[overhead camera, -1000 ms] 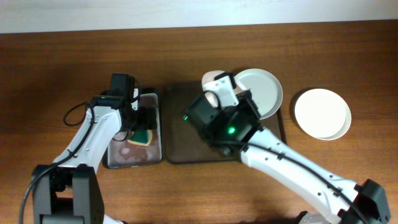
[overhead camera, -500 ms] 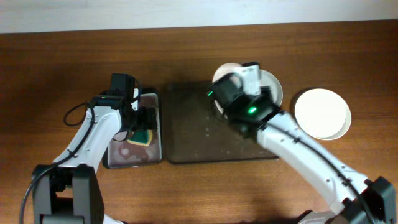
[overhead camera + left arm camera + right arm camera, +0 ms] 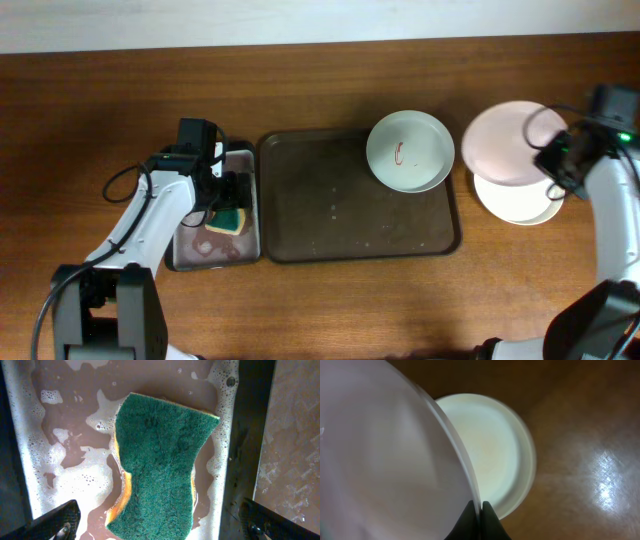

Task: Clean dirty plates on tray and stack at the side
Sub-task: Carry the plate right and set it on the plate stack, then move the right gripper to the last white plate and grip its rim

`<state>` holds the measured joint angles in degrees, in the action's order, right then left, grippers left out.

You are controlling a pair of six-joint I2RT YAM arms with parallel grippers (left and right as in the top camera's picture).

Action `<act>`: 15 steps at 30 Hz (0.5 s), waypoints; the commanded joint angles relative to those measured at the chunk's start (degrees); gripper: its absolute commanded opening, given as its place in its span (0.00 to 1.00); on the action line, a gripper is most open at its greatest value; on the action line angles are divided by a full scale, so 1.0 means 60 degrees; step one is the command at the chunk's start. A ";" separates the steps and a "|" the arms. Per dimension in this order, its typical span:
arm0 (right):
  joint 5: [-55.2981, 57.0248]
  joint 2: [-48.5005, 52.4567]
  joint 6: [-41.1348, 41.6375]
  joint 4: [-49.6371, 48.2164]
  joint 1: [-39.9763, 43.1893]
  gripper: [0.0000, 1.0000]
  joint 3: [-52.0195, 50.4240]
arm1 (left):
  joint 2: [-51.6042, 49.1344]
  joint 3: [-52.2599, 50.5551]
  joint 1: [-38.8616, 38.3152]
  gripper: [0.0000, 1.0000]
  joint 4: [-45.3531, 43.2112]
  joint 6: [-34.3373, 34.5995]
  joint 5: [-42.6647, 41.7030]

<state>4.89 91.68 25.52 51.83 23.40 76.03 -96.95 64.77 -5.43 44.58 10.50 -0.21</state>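
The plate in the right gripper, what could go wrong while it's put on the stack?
The right gripper pinches only the rim of the held plate, which hangs tilted, so it might slip. It also looks off-centre over the bottom plate; dropped here, it could slide off.

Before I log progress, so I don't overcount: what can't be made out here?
Overhead: the held plate covers part of the plate below; how many lie there is unclear.
Right wrist: the held plate's face is blurred, smears unreadable.
Left wrist: the bottom edge cuts off the lower end of the sponge.
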 commanded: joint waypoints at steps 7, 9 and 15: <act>-0.1209 0.0889 0.0051 0.0084 0.1337 0.09 -0.0335 | 0.0153 0.0142 0.0040 0.98 0.0018 0.0022 -0.0073; -0.1209 0.0892 0.0047 0.0084 0.1355 0.30 -0.0335 | 0.0153 0.0142 0.0040 0.98 0.0018 0.0022 -0.0073; -0.2062 0.0892 0.0036 -0.0018 0.1348 0.99 -0.0335 | 0.0153 0.0142 0.0040 0.98 0.0015 0.0022 -0.0073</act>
<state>-2.79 96.99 25.56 52.23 31.20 74.06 -96.95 64.77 -5.43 44.60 10.52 -0.21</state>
